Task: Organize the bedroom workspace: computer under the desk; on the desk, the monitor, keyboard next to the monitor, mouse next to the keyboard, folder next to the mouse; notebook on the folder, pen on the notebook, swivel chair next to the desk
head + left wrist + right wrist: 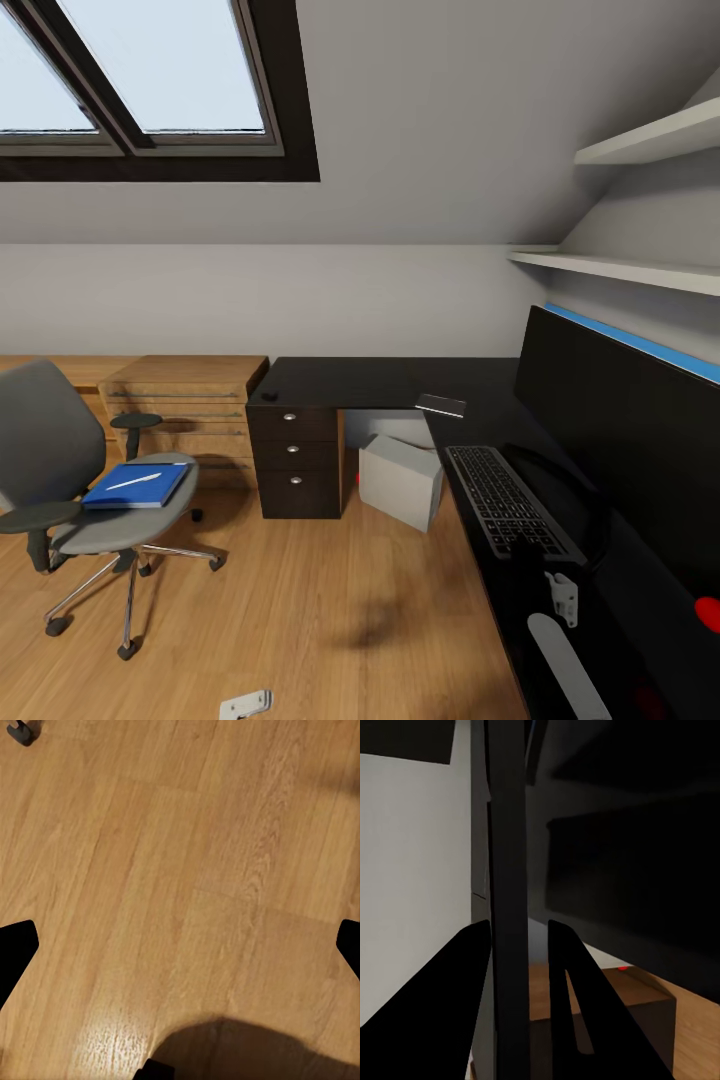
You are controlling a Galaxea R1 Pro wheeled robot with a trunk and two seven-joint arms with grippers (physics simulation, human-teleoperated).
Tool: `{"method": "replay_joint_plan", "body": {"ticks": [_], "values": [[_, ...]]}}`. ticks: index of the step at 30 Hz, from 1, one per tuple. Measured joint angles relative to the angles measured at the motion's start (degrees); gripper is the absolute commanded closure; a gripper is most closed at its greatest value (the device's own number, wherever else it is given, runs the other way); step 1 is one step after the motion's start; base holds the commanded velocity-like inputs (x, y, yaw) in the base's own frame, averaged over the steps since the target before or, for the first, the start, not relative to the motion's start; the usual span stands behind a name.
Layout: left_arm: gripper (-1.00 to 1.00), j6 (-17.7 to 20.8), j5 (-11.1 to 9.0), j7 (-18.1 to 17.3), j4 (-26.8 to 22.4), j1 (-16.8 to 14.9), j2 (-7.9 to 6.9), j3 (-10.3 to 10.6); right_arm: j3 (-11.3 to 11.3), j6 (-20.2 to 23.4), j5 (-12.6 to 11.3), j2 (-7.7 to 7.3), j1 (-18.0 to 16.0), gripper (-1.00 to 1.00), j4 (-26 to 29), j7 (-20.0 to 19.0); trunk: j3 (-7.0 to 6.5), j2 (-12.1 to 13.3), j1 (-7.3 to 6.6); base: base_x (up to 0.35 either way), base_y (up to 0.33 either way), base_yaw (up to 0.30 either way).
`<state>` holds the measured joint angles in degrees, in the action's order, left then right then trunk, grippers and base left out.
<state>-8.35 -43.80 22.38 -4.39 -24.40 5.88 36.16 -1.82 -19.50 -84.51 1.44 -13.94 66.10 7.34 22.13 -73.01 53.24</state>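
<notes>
Desk: the big L-shaped glossy black desk point(352, 382) fills the corner under the sloped wall.
Monitor: the wide black flat screen point(620, 425) stands at the back.
Swivel chair: the grey upholstered office chair point(70, 470) sits well apart on the wood floor point(340, 610), carrying the bright blue folder point(136, 486) and thin white pen point(133, 481).
Computer: the pale grey box tower point(402, 480) rests under the desk.
Keyboard: the slim dark keyboard point(508, 500) is held up in the right gripper before the monitor.
Notebook: the thin dark grey rectangle point(441, 405) waits near the desk's inner corner.
Right gripper point(519, 967): fingers closed on a thin dark upright edge, the keyboard's.
Left gripper point(180, 945): fingers spread, empty, over the floor.
</notes>
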Motion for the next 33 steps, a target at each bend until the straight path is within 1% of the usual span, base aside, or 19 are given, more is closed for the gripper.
{"method": "replay_joint_plan", "body": {"ticks": [10, 16, 24, 33], "values": [[-1.0, 0.0, 0.0, 0.0, 0.0, 0.0, 0.0, 0.0, -0.1, 0.1, 0.0, -0.1, 0.0, 1.0, 0.0, -0.1, 0.0, 0.0, 0.0, 0.006, 0.0, 0.0], [-1.0, 0.0, 0.0, 0.0, 0.0, 0.0, 0.0, 0.0, -0.1, 0.1, 0.0, -0.07, 0.0, 1.0, 0.0, -0.1, 0.0, 0.0, -0.02, 0.168, 0.0, 0.0], [-1.0, 0.0, 0.0, 0.0, 0.0, 0.0, 0.0, 0.0, -0.1, 0.1, 0.0, -0.05, 0.0, 1.0, 0.0, -0.1, 0.0, 0.0, 0.0, 0.029, 0.0, 0.0], [-1.0, 0.0, 0.0, 0.0, 0.0, 0.0, 0.0, 0.0, -0.3, 0.1, -0.1, 0.03, 0.0, 1.0, 0.0, 0.0, 0.0, 0.0, 0.0, 0.088, -0.004, 0.0]]}}
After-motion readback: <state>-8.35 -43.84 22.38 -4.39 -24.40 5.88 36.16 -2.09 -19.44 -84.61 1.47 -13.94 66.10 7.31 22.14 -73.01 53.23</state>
